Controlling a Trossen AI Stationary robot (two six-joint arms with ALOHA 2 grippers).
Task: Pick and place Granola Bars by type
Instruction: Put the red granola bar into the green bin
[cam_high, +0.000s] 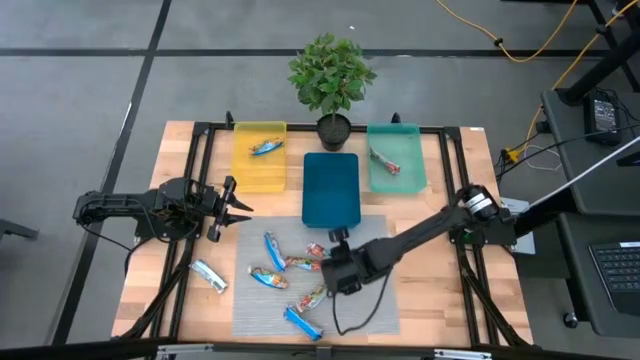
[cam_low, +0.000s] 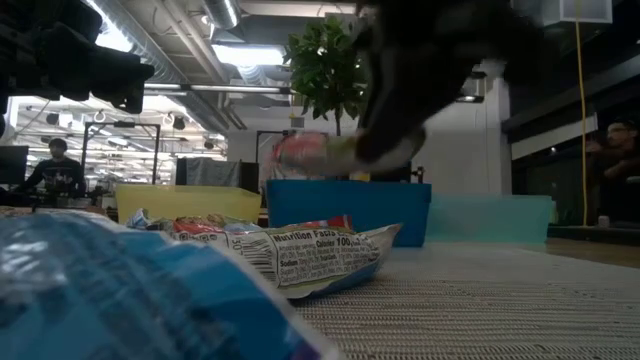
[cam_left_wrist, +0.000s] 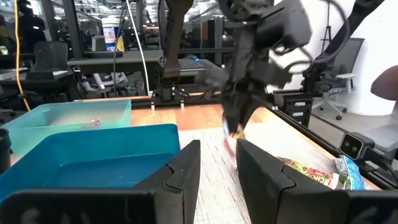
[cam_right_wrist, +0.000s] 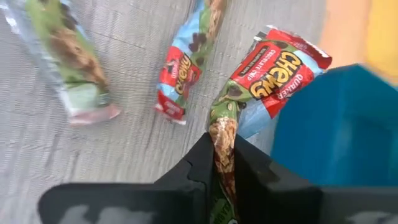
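Several granola bars lie on the grey mat (cam_high: 370, 300): a blue-and-white one (cam_high: 272, 248), red multicoloured ones (cam_high: 268, 277) (cam_high: 300, 264) and a bright blue one (cam_high: 303, 322). Another bar (cam_high: 208, 275) lies on the bare wood at the left. My right gripper (cam_high: 326, 251) is over the mat, just near of the blue tray (cam_high: 330, 188), and is shut on a red Chewy bar (cam_right_wrist: 273, 71). My left gripper (cam_high: 236, 205) waits open at the table's left, level, with nothing between its fingers (cam_left_wrist: 186, 171). My right gripper pinches one end of the red Chewy bar (cam_right_wrist: 222, 142) between its two fingers. The fingers slant down from the table's right. The rest of the bar sticks out past the fingertips and hangs clear of the mat (cam_low: 312, 150), in front of the blue tray.
Three trays stand along the far side: a yellow one (cam_high: 244, 170) with a bar (cam_high: 265, 147) in it, the blue one in the middle and a teal one (cam_high: 410, 175) with a bar (cam_high: 383, 160) in it. A potted plant (cam_high: 330, 80) stands behind them. Black rails (cam_high: 195, 160) run beside the mat.
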